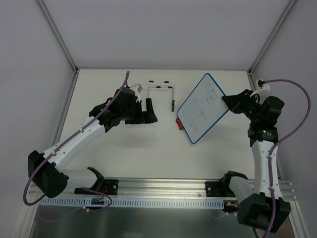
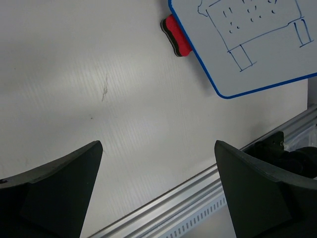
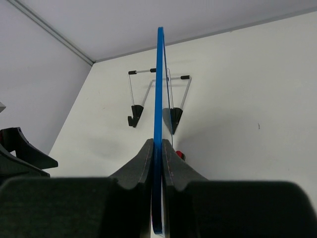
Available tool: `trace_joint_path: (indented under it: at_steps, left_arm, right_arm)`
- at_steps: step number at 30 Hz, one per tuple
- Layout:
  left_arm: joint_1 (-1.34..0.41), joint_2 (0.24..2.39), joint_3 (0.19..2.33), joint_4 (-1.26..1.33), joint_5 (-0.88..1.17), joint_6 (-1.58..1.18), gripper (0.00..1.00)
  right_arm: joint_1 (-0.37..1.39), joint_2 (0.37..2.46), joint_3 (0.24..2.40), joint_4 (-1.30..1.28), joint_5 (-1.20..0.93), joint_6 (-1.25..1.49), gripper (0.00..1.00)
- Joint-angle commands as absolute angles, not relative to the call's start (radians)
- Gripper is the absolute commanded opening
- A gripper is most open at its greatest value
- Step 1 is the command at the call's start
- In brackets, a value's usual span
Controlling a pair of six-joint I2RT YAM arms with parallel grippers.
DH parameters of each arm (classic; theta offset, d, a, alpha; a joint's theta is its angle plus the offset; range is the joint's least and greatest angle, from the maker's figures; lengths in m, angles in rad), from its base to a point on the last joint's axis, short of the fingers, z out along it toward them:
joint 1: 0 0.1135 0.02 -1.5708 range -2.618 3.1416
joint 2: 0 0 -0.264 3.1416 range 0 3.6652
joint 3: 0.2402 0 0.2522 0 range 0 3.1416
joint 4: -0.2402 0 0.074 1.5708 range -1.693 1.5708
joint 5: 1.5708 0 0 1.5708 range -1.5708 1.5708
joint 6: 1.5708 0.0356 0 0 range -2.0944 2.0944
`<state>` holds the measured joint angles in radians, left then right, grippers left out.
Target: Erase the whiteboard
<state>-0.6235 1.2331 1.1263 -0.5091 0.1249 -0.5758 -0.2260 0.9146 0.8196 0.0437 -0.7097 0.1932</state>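
The whiteboard (image 1: 203, 108) is smooth and white, with a blue plastic rim. The bench (image 2: 124, 129) is dull white with fine lines. The stand (image 1: 163, 87) is thin shiny metal wire.

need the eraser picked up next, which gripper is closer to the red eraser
Left. The left gripper hangs open a short way from the red eraser; the right gripper clamps the whiteboard's opposite edge, farther off.

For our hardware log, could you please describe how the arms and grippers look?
The left arm and right arm have white links with black joints and bases; a purple cable loops along each. The left gripper and right gripper are black, with wedge-shaped fingers.
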Motion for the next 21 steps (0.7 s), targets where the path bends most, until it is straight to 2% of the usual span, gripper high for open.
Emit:
trace_joint_path:
  at_steps: [1,8,15,21]
  left_arm:
    - [-0.647,1.296,1.199,-0.497,0.084,-0.557,0.99]
    - [-0.681,1.454,1.291,-0.497,0.040,-0.609,0.97]
    - [-0.745,1.693,1.455,-0.499,-0.023,-0.730,0.87]
    - [-0.790,1.887,1.580,-0.502,-0.086,-0.807,0.86]
  right_arm:
    - [-0.250,0.877,0.916,0.123,-0.687,0.216,0.00]
    - [-0.296,0.897,0.942,0.124,-0.675,0.167,0.00]
    - [-0.313,0.902,0.864,0.135,-0.663,0.088,0.00]
    - [-0.313,0.885,0.770,0.175,-0.672,0.055,0.00]
